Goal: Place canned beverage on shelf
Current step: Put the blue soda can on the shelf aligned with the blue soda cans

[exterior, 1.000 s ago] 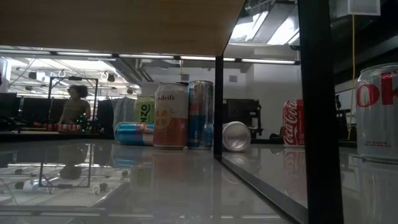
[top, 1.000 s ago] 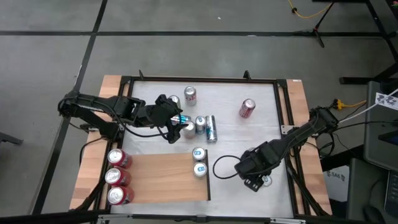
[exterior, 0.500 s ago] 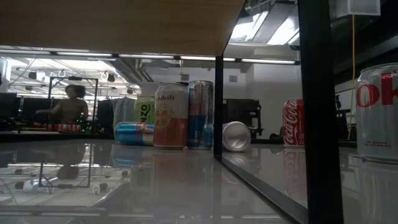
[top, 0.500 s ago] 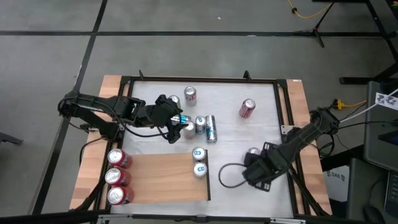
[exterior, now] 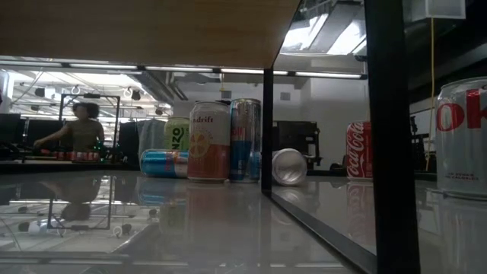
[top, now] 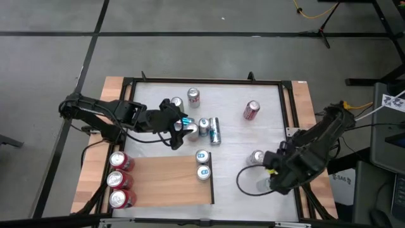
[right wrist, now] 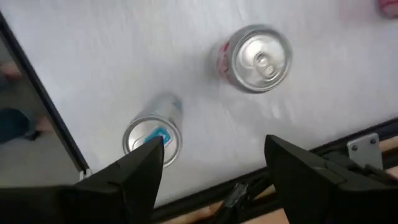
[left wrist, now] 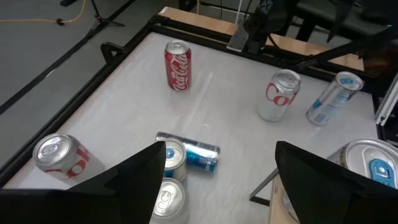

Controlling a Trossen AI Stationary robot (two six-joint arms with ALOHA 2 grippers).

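left pincer (left wrist: 221,149): over the middle-left of the tabletop (top: 237,139); fingers apart, nothing between them.
around it: a cluster of cans just beside the fingers. Two upright silver-topped cans (left wrist: 169,155) stand by one finger, with a blue can lying on its side (left wrist: 198,155) touching them.
further out: a red-and-white can (left wrist: 59,158) stands to one side. A red cola can (left wrist: 177,65) stands alone toward the far rail.
right pincer (right wrist: 214,146): over the near right corner of the tabletop; fingers spread, empty.
below it: an upright silver can with red lettering and a slim can with a blue tab (right wrist: 151,138). The two stand apart from each other, and neither touches a finger.
in its way: the dark frame rail (top: 292,136) runs close along the right side, and a black cable loop (top: 243,180) hangs from the arm above the tabletop.
shelf (top: 164,180): wood-grain panel at the near left, with a dark strip along its right edge.
on the shelf: two blue-tab cans (top: 202,164) stand in a row at the right edge. Three red cans (top: 118,180) line the left edge.
open room: the shelf's middle is bare. So is the tabletop between the cluster and the right-hand cans.
room behind: a person (exterior: 80,133) far off in the low view.
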